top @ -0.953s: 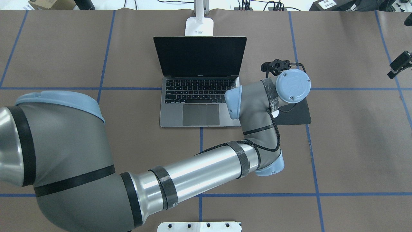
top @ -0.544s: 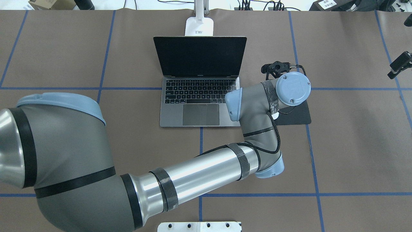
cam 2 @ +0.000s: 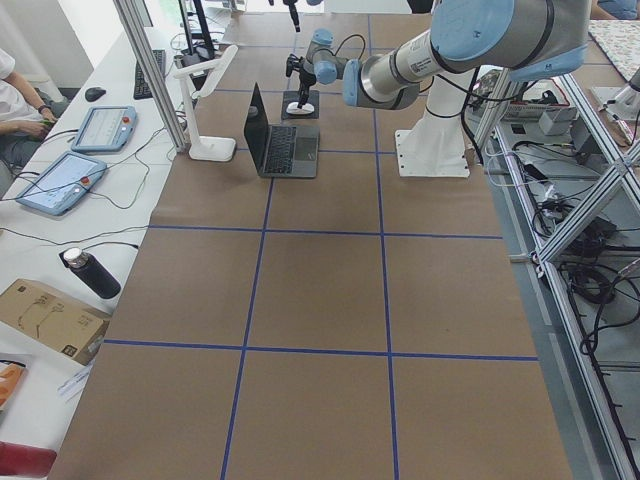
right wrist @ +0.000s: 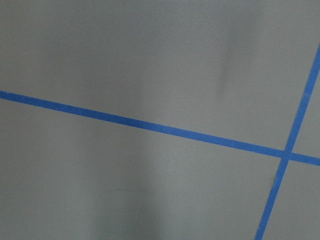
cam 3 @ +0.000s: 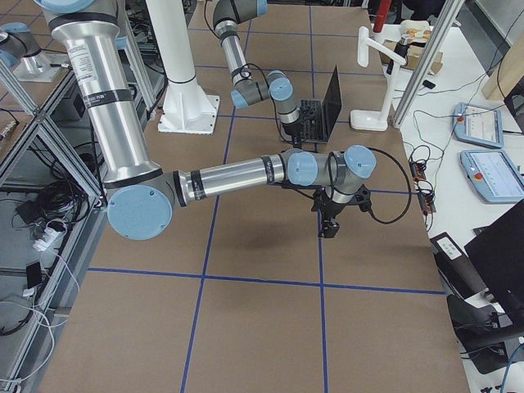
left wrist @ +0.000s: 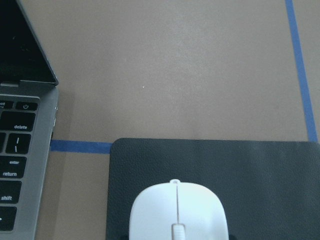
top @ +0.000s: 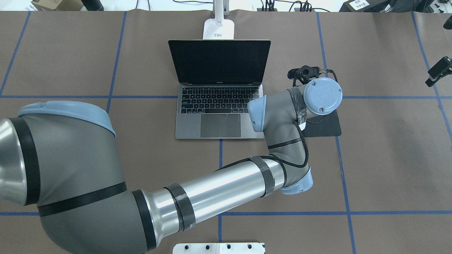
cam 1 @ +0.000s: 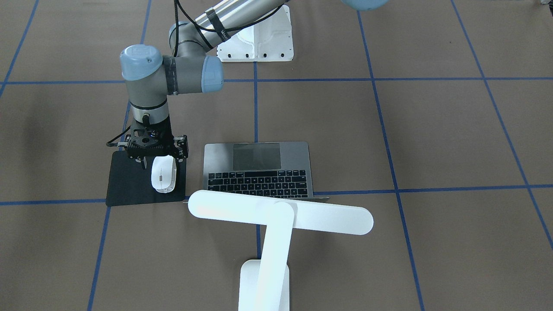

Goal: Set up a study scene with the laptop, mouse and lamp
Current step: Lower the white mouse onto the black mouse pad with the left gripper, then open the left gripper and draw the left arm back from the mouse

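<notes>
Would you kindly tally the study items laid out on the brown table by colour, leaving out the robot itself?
White: 2, the mouse and the lamp
Grey: 1, the laptop
Black: 1, the mat
Total: 4

Brown table (top: 388, 158) carries laptop (top: 219, 106), lamp (cam 1: 281, 216), black mat (cam 1: 129, 185).

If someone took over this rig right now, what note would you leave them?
Left gripper: low over the mouse's rear end; open, whether still moving unclear.
Right gripper: over bare table, away from the setup; state unclear.
Laptop open, lamp behind it, mouse on the black mat beside the laptop.
All three look placed. Left: confirm the mouse is released, then withdraw the left arm.
</notes>
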`<move>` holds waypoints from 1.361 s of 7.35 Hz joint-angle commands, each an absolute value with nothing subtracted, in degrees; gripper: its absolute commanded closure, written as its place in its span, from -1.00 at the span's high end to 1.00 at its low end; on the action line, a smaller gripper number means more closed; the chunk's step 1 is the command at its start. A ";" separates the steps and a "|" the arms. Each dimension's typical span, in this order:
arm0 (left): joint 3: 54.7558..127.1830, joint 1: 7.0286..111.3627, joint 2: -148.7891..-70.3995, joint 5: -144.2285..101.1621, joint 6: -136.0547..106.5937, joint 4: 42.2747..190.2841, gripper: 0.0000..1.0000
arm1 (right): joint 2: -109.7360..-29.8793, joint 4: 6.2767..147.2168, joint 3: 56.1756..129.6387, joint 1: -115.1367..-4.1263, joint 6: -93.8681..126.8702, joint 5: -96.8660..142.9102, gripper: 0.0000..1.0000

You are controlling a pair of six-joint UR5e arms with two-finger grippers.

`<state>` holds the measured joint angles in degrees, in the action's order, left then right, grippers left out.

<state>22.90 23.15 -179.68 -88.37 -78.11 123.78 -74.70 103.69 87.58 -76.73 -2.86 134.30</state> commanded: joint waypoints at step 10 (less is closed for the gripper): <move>104.65 57.14 -107.04 -128.96 -29.45 97.65 0.97 | -78.73 89.07 87.80 -77.78 6.42 133.42 0.98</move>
<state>99.61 48.77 -117.23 -121.81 -40.74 97.85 -76.66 93.07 87.45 -77.33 4.96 133.65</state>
